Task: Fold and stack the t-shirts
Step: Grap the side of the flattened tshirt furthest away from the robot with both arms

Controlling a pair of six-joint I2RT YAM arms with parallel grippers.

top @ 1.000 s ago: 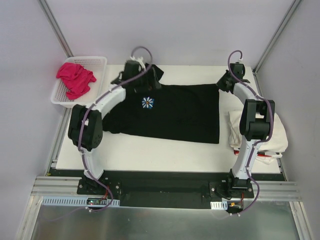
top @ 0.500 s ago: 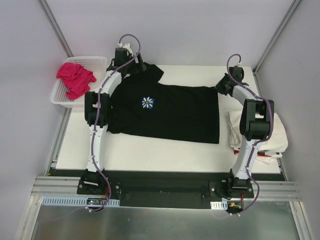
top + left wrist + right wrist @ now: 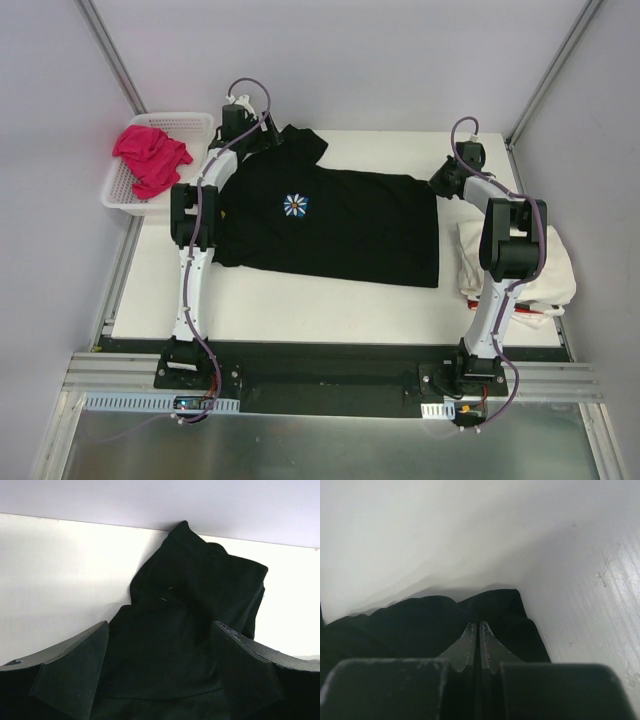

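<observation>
The black t-shirt (image 3: 340, 225) with a white daisy (image 3: 295, 205) lies spread across the table. My left gripper (image 3: 262, 140) is at its far left corner and stands open. In the left wrist view the left gripper (image 3: 160, 655) has the black sleeve (image 3: 200, 590) lying between and beyond its wide-apart fingers (image 3: 75, 670). My right gripper (image 3: 441, 182) is at the shirt's far right corner. In the right wrist view the right gripper (image 3: 480, 626) is shut, with the black cloth (image 3: 420, 620) bunched at the tips. A pink t-shirt (image 3: 150, 158) lies in the basket. Cream-white t-shirts (image 3: 525, 265) are piled at the right.
The white mesh basket (image 3: 195, 122) stands off the table's far left corner. The white table (image 3: 300, 300) shows bare in front of the shirt. Grey walls close in behind and on both sides, with metal posts in the corners.
My left arm has swung from over the shirt out to the far left corner, and the sleeve now lies spread toward the back. My right gripper has shifted slightly, still shut.
</observation>
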